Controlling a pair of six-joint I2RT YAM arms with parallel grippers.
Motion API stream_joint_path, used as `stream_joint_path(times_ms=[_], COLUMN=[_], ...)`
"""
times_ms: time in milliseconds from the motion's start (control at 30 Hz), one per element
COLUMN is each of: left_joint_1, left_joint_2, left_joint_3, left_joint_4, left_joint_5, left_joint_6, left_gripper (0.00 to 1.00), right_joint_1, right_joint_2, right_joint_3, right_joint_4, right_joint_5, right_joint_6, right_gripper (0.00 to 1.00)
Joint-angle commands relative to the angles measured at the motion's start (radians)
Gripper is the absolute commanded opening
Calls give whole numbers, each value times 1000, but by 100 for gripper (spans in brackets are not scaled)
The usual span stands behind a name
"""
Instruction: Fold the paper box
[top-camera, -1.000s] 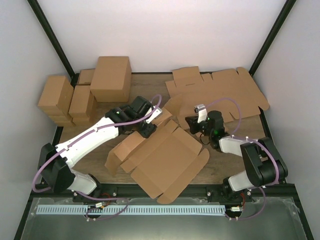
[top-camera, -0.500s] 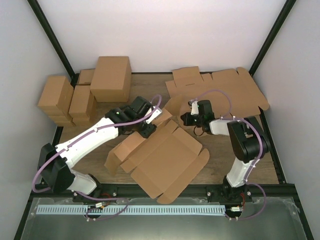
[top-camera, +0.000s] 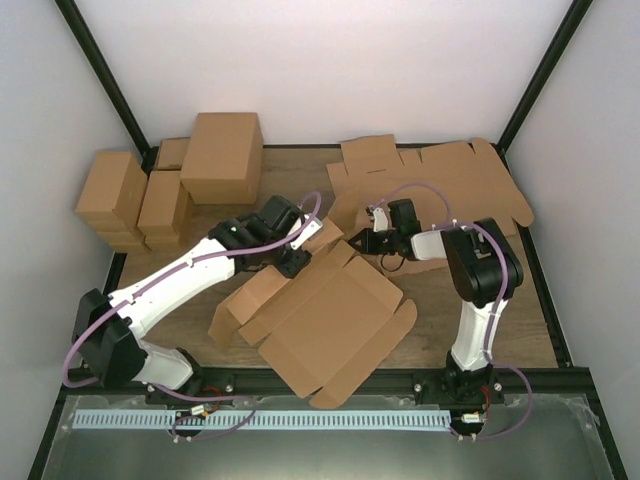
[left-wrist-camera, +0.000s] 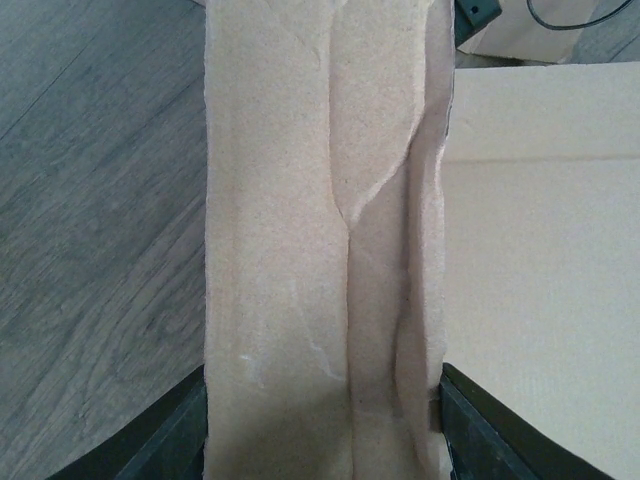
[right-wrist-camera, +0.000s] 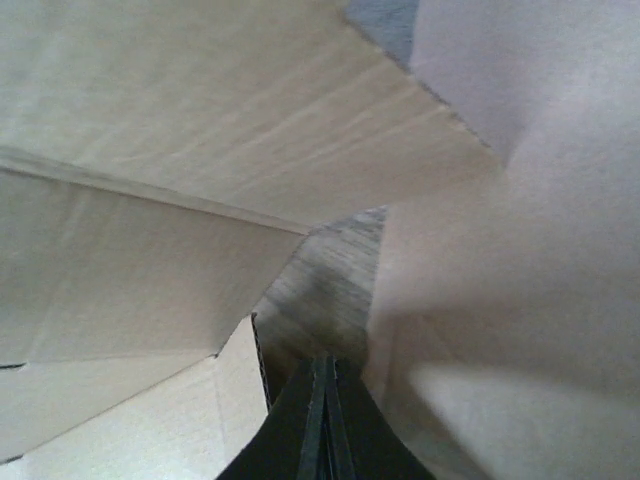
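Between left fingers (left-wrist-camera: 165, 445), a flap edge of the paper box (top-camera: 335, 315)

In the upper left of the frame stand closed brown cartons: one large carton (top-camera: 222, 155) and three smaller cartons (top-camera: 108, 190) (four I count for sure; lower ones under them are partly hidden, so maybe more). One opened paper box (top-camera: 330, 320) lies in the centre. In the upper right lies flat cardboard (top-camera: 440, 180), one sheet or several, I cannot tell. There are two arms, the left arm (top-camera: 170, 280) and the right arm (top-camera: 480, 270).
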Motion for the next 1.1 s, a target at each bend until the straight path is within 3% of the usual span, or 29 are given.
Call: stream_joint_path(times_ms=[0,267,467,833,1067], left_joint_1=[-4,-4,-5,-4,-5], left_joint_2=[-4,-4,0,-7,-2], left_joint_3=[-21,-24,-27,-47,-50], left_joint_4=[2,10,11,-1,-1], left_joint_5=[8,9,20,33,29], left_joint_6=[4,-5,-8,-11,-15], left_gripper=[54,54,54,54,54], right_joint_1=[28,82,130,183,194], right_joint_2=[-60,-133,-123,-49,-108], right_joint_3=[-14,-71,-116,-177,-213], right_joint_4=[-69,-97,-10,117,127], right_joint_5=[-117,-108,-86,49,131], right_joint_6=[-22,-43,15,103,95], right_gripper=[1,1,1,1,1])
